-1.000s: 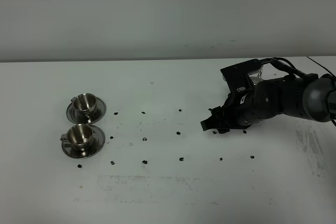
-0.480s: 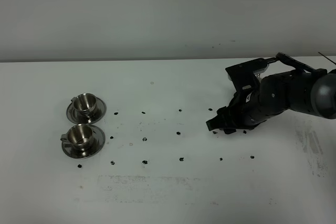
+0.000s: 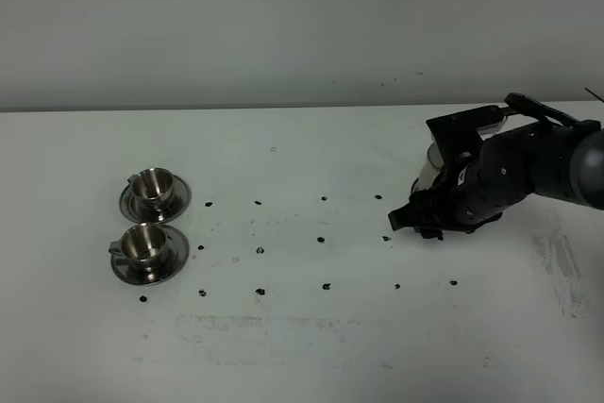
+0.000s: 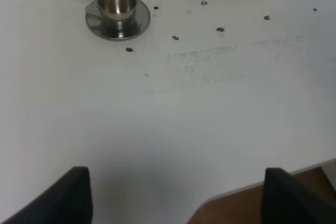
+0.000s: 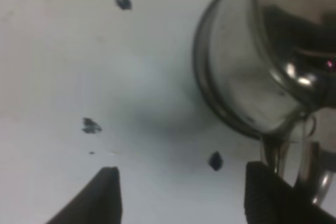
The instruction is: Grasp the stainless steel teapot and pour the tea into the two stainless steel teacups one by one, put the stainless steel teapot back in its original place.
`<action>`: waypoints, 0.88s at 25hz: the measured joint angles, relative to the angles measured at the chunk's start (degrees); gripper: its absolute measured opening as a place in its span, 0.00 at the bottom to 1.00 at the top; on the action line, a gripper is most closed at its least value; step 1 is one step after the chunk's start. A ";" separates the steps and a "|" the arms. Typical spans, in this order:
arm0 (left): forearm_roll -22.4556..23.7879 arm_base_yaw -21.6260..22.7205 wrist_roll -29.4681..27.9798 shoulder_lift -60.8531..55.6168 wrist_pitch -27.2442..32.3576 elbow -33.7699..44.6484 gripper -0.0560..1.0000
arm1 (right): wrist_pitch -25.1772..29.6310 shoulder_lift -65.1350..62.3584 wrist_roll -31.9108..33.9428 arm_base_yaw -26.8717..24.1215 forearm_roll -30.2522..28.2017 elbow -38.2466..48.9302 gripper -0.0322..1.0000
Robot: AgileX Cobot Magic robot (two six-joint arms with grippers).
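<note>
- My right end effector (image 5: 182, 182) hangs low over the white worktop (image 3: 302, 346). Its jaws are spread apart and nothing is between them.
- The stainless steel teapot (image 5: 247, 61) stands upright just beside it, off to one finger's side and not yet between the jaws. Its loop handle (image 5: 268, 148) is close to that finger.
- In the high view, the teapot is at the worktop's right, beyond my right arm and mostly hidden by it.
- The far teacup (image 3: 151, 186) and near teacup (image 3: 143, 244) sit on saucers, well apart from the teapot, at the left.
- My left end effector (image 4: 178, 203) is wide and empty near the worktop's front edge. The right arm is far nearer the teapot, so I judge the grasp is its job.
</note>
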 joint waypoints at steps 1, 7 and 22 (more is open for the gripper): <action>0.00 0.00 0.00 0.00 0.00 0.00 0.66 | 0.43 0.00 0.72 -0.13 -0.59 0.00 0.53; 0.00 0.00 0.00 0.00 0.00 0.00 0.66 | 3.03 0.00 4.51 -0.47 -4.25 0.00 0.53; 0.00 0.00 0.00 0.00 0.00 0.00 0.66 | 25.82 -10.94 1.89 -0.41 -3.21 -11.10 0.52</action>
